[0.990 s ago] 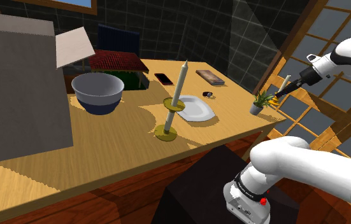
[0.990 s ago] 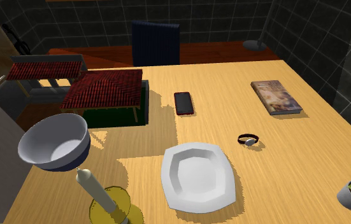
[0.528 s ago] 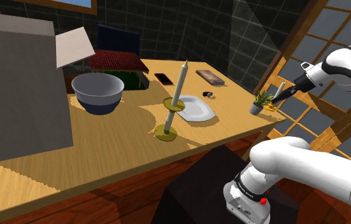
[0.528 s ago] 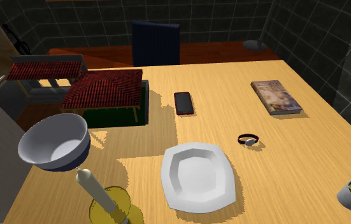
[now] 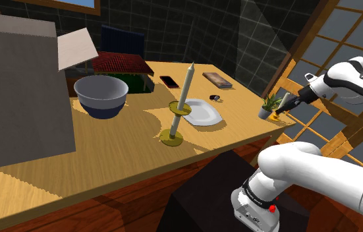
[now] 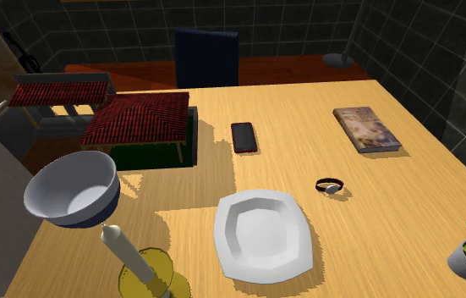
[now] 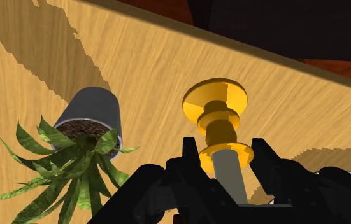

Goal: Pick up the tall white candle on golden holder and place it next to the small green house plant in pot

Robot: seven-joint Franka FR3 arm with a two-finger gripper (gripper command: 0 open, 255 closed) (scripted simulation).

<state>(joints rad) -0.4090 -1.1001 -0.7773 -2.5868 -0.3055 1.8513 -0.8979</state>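
Near the edge of the wooden table [image 7: 155,57], the black two-finger gripper [image 7: 225,153] clasps the pale cylindrical candle on a golden holder [image 7: 217,118], just beside the green leafy plant in a grey pot [image 7: 91,118].

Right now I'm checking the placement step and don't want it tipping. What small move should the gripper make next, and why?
Probably ease straight down a touch before letting go. The gripper is shut on the candle, and its golden holder hangs upright beside the potted plant, over the table near its edge. Whether the base touches the wood cannot be told.
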